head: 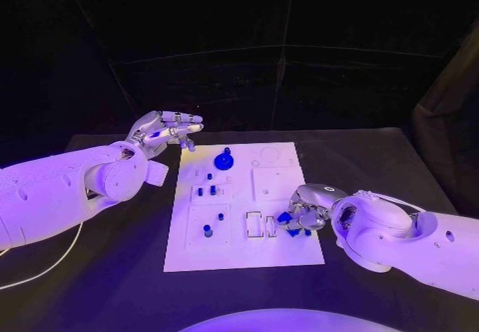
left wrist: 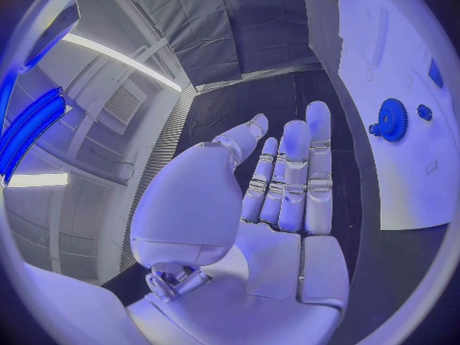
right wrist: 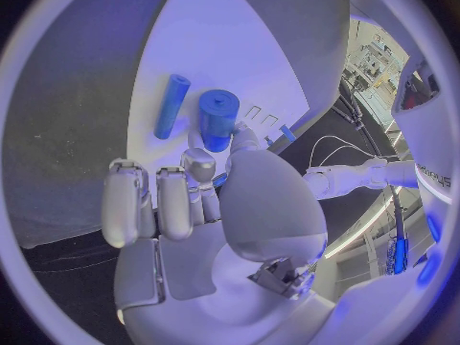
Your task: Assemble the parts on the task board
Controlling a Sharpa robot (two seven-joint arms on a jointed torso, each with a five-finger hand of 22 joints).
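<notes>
Smooth white rounded arms end in a silver left robot hand [head: 165,131] and right robot hand [head: 304,211] with segmented fingers.

The left arm [head: 60,190] is stretched in from the side and lifted up, and its left hand [head: 165,129] is held in the air with nothing in it. Its fingers [left wrist: 292,176] are kept almost straight and a little apart. The right arm [head: 409,238] is bent low, and the right hand [head: 307,206] is turned down with its fingers [right wrist: 163,199] curled in. It is holding a blue part.
</notes>
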